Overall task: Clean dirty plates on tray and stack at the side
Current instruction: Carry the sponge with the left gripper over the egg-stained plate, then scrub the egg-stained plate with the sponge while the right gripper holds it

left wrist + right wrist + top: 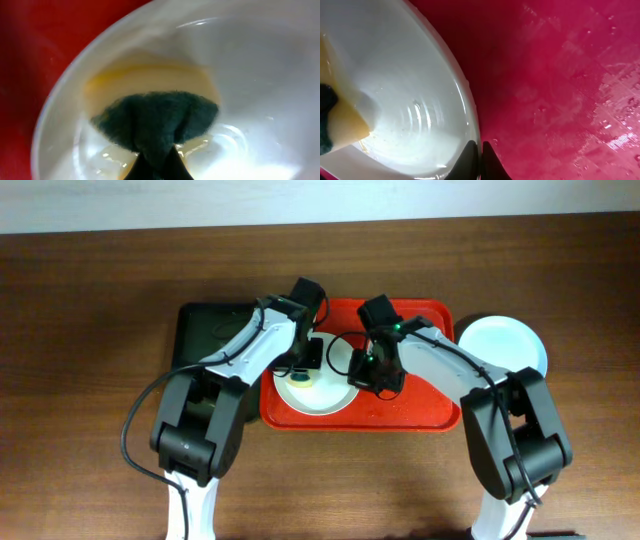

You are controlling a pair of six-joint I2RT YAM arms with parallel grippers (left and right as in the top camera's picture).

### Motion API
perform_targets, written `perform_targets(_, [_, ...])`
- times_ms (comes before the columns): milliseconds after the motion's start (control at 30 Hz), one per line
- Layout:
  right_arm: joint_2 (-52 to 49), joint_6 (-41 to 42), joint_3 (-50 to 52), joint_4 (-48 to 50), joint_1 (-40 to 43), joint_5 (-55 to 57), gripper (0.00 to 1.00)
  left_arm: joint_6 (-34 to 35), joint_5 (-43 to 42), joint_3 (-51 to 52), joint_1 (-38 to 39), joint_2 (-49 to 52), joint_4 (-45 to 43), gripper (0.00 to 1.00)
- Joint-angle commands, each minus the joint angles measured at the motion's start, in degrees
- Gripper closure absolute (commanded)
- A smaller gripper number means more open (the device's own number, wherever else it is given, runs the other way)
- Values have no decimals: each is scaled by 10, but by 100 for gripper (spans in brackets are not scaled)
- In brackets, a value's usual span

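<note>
A: Plates, quick count?
B: Two showing from overhead. One white plate [320, 398], one pale plate [503, 345]. Can't tell if the pale one is a single plate or a stack.
A: Fine. Trays?
B: Two. One red tray [420, 402], one dark tray [200, 335].
A: Sponges?
B: One sponge [155, 117], yellow body with a dark green pad. Counts as one thing.
A: Arms?
B: Two: left arm [245, 350], right arm [450, 365].
A: Tables?
B: One wooden table [100, 280].
</note>
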State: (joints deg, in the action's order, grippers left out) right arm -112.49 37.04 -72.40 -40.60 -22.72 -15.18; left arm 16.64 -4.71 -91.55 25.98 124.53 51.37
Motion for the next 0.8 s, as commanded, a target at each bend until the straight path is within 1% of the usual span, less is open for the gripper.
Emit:
perform_targets(0, [-14,-10,33,12,-5,-11,96,-118,-212,4,4,56,-1,100])
perform_targets(33, [-14,-24,32,16,-5,-19,96,-129,-233,-3,-1,53,8,100])
perform_targets(100, [-14,-64,32,30,-4,-53,96,-131,-257,-20,-15,39,29,100])
perform_targets(200, [-14,-68,32,33,-4,-61,96,-131,-254,-48,-46,-3,52,100])
perform_targets(300, [-13,-68,22,7,5,-61,96,-130,-221,-54,-69,-46,60,100])
perform_targets(433, [0,-93,-9,-40,26,-61,89,-98,-126,-54,-79,-86,71,100])
perform_targets(500, [8,-101,-21,-49,30,-61,83,-98,-99,-54,-79,-88,74,100])
perform_targets(533, [14,-107,-26,-50,30,-61,66,-98,-89,-52,-79,-88,77,100])
perform_targets(600, [18,-114,-30,-49,30,-60,48,-98,-87,-48,-79,-87,81,100])
perform_targets(633, [18,-113,-30,-48,30,-58,43,-98,-87,-46,-79,-87,81,100])
perform_targets(700, [18,-114,-30,-47,32,-51,42,-98,-87,-43,-79,-87,81,100])
perform_targets(733, [18,-118,-30,-47,35,-52,44,-98,-87,-41,-79,-87,81,100])
perform_targets(767, [18,-118,-30,-47,37,-52,50,-98,-87,-40,-79,-87,81,100])
